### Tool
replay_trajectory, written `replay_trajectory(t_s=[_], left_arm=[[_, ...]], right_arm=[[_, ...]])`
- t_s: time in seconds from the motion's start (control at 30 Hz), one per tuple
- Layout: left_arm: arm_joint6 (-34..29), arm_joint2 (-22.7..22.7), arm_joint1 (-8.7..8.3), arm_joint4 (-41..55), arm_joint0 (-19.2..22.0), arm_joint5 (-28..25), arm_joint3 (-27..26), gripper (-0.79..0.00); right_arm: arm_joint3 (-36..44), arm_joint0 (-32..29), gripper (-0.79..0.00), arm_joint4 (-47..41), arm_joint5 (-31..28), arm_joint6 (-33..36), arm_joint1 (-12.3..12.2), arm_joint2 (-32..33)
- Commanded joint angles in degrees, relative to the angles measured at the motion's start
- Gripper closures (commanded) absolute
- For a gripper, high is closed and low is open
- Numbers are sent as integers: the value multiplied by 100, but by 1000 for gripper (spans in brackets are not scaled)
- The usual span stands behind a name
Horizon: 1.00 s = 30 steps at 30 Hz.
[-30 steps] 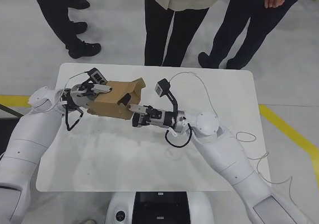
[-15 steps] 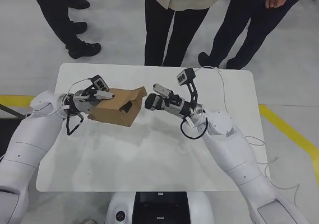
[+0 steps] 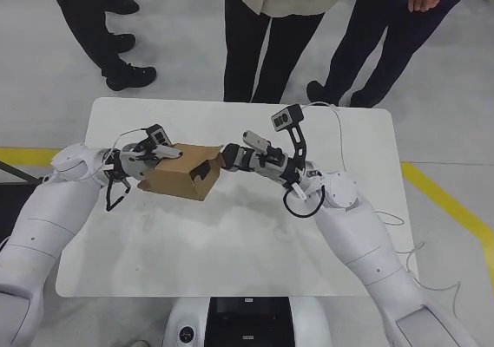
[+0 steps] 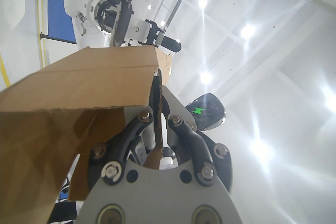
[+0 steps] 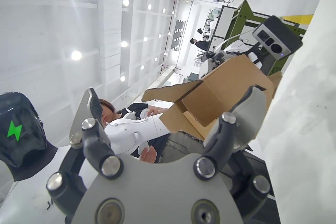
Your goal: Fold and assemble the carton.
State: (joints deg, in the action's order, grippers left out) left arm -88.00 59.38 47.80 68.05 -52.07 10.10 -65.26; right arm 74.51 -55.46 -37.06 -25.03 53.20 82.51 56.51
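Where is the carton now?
In the top view, the carton is over the far middle of the table, between the left gripper, shut on its flap, and the open right gripper.

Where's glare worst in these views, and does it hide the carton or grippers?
Left wrist view: ceiling lamps flare into streaks, but the carton and the left gripper shut on it read clearly. Right wrist view: milder lamps, open right gripper plain. Top view: even light.

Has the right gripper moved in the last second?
Yes. Judged against the table, the right gripper has shifted toward the far edge and now sits at the carton's open end.
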Motion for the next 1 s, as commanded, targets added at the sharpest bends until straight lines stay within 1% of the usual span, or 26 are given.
replay_trajectory(t_s=[0.0,0.3,0.67,0.97], left_arm=[[0,-47,7,4,40,-33,69,0],[0,-186,43,48,188,-150,232,0],[0,-317,64,-39,256,-253,248,0],[0,-291,41,3,250,-298,295,0]], right_arm=[[15,-2,-785,-33,-3,69,-2,12],[164,-61,-785,-59,66,221,1,-27],[267,-55,-785,35,154,221,43,-212],[349,-115,-785,81,163,139,11,-40]])
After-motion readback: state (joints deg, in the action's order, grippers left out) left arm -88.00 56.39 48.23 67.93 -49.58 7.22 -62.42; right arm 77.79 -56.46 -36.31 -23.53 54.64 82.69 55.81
